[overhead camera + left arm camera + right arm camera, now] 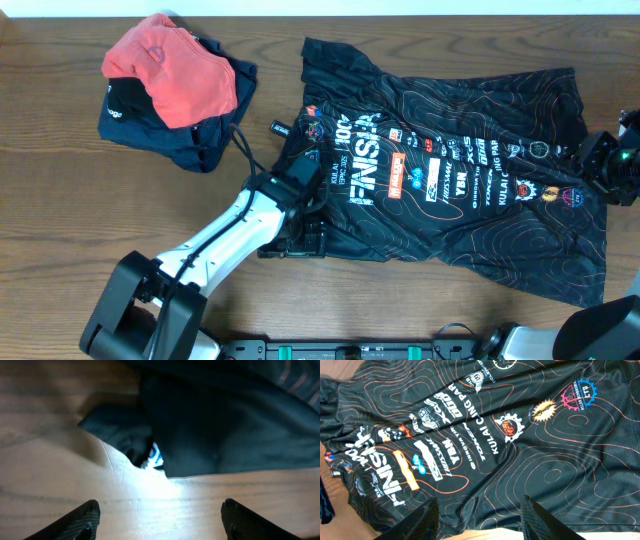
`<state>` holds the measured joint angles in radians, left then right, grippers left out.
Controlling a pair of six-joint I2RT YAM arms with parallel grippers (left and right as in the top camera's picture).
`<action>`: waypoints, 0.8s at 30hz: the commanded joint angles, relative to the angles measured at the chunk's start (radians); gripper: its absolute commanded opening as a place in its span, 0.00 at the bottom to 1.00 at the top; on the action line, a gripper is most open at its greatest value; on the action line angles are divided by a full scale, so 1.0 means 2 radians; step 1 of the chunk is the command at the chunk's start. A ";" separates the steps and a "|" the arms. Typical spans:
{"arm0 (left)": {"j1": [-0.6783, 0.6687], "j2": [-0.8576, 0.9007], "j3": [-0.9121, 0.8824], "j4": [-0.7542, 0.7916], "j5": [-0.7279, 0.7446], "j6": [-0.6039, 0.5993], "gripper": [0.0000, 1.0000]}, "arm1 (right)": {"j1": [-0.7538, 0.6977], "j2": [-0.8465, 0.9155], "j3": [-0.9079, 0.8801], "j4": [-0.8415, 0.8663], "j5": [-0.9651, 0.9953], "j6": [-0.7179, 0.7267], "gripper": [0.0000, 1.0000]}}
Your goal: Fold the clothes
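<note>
Shows the black jersey (450,190) spread flat across the middle and right of the desk (60,220), lettering up, well apart from a red garment (170,70) heaped on a navy garment (200,140) at the far left. Finds the left gripper (160,507) wide open over bare wood at the jersey's near left edge, holding nothing. Finds the right gripper (480,502) parted above the jersey's right end, gripping nothing.

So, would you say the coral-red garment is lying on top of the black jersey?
Not quite: the coral-red garment lies on top of the navy garment, apart from the black jersey, as the overhead view shows.
</note>
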<state>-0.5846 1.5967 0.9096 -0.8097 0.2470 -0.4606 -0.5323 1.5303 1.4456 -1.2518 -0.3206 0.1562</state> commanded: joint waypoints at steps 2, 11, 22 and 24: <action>0.000 0.001 -0.010 0.034 -0.015 -0.009 0.79 | 0.005 -0.010 -0.002 0.000 0.001 0.004 0.51; 0.000 0.059 -0.013 0.067 0.007 -0.012 0.55 | 0.005 -0.010 -0.002 -0.006 0.002 0.003 0.51; 0.002 0.050 0.024 -0.044 0.048 0.003 0.06 | 0.005 -0.010 -0.002 -0.012 0.002 0.002 0.51; 0.003 0.031 0.041 -0.089 0.082 0.023 0.06 | 0.005 -0.010 -0.002 -0.012 0.002 0.002 0.51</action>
<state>-0.5835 1.7035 0.9325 -0.9279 0.3237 -0.4633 -0.5323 1.5303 1.4445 -1.2732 -0.3202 0.1562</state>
